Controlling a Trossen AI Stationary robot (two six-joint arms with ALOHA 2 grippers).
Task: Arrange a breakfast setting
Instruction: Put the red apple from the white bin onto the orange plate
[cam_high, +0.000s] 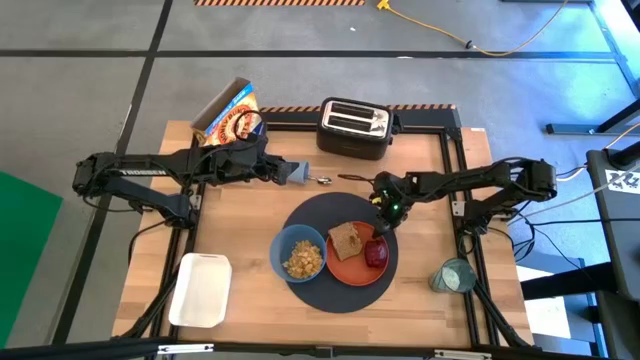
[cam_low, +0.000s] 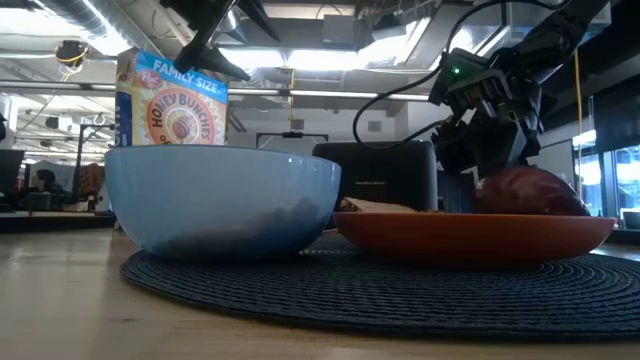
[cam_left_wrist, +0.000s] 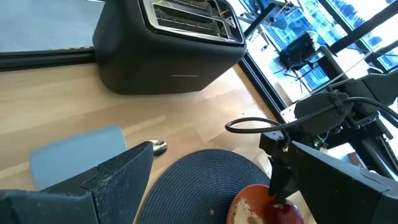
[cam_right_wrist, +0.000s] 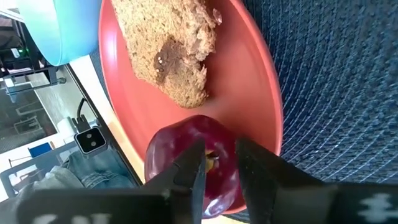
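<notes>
**Right hand poised over fruit on breakfast plate**

The right hand (cam_high: 383, 212) hangs above the far edge of the large dark round placemat (cam_high: 312, 218), its two fingers (cam_right_wrist: 189, 177) parted only a little and pointing down at the small red fruit (cam_high: 376, 252). From the right wrist view the fingertips straddle the fruit's stem dimple; whether they touch its skin cannot be told. The fruit sits on the orange plate (cam_high: 345, 268), close against the plate's rim on the side nearest the hand. The brown toast slice (cam_high: 346, 239) lies flat just beside the fruit, farther in on the plate. The blue bowl (cam_high: 299, 254) stands beyond the toast, touching or nearly touching the plate, both on the placemat.

Bare wood lies open between the hand and the black toaster (cam_high: 354, 127) at the desk's (cam_high: 240, 215) back edge. The metal spoon (cam_high: 324, 180) lies there, its long axis running roughly from the right hand toward the left hand (cam_high: 292, 171), which holds a grey-blue pad over the desk. The teal glass (cam_high: 452, 276) stands well apart from the right hand, at the desk's right edge.
</notes>
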